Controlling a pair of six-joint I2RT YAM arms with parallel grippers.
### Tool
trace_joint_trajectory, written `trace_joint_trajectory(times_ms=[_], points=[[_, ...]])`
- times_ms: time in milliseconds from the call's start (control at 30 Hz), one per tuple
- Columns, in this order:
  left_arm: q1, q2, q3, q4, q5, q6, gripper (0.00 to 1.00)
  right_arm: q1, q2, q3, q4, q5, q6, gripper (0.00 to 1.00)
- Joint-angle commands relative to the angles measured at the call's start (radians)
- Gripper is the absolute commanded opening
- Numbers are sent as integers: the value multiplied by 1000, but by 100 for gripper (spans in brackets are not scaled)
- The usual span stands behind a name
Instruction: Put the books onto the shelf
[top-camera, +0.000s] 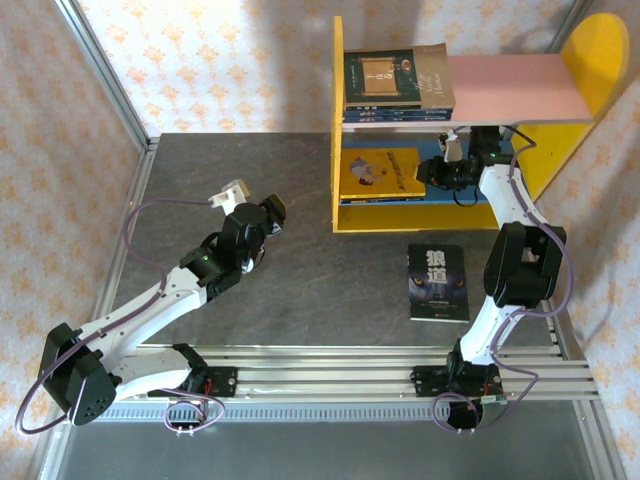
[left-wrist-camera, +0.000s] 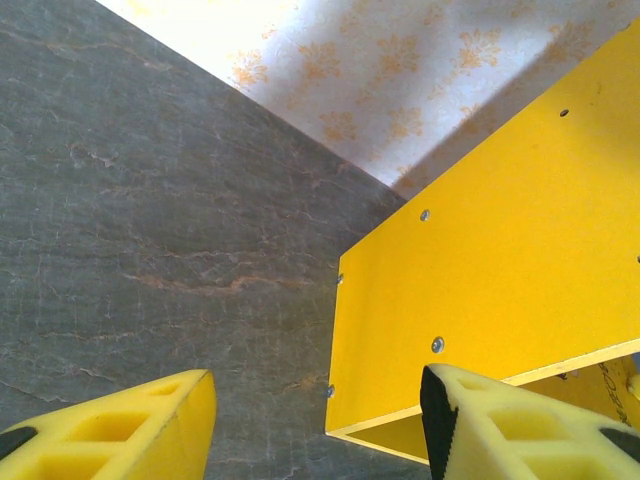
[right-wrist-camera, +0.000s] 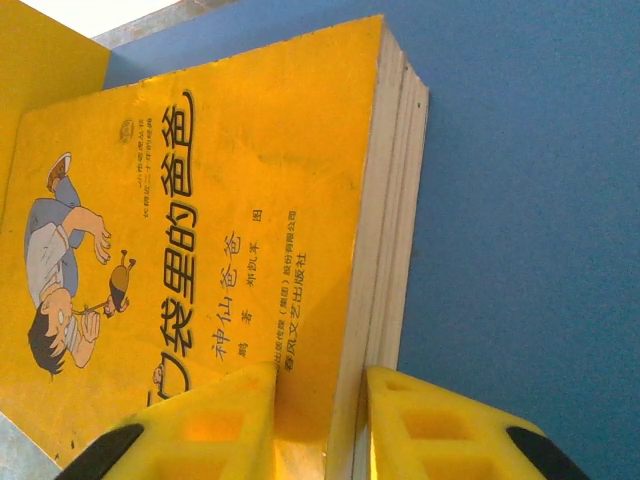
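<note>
We judged the job more than half done. A small stack of books lay flat on the shelf's pink board, pushed toward its left side panel. A yellow book lay flat on the blue board beneath, also at the left end. The right hand reached in under the pink board at that book's outer edge. Its fingers were set narrow, and the book's near corner showed in the gap between them. We could not tell whether they pinched the book or merely sat over its edge. We took this step for the last nudge or the letting go of the yellow book. One book was left. The wolf book lay face up on the bench, just in front of the shelf and beside the right arm. The left hand hung over the bench to the left of the shelf, facing the side panel. Its fingers stood moderately apart with nothing between them. As we read it, once the right hand came away from the yellow book, either arm could fetch the wolf book. There looked to be room for it on both boards.
</note>
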Motion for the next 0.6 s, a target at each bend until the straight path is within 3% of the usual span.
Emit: trace_joint_trajectory(times_ms=[0,300,567], points=[[7,-14,-15,10,-25,2,56,30,-29,-26,30,-67,-14,24],[7,-10,-12,17,-11,6,56,61,-93,-62,73,-145,26,26],[7,16,15,6,21,23,56,71,-110,-53,60,-33,68,43]])
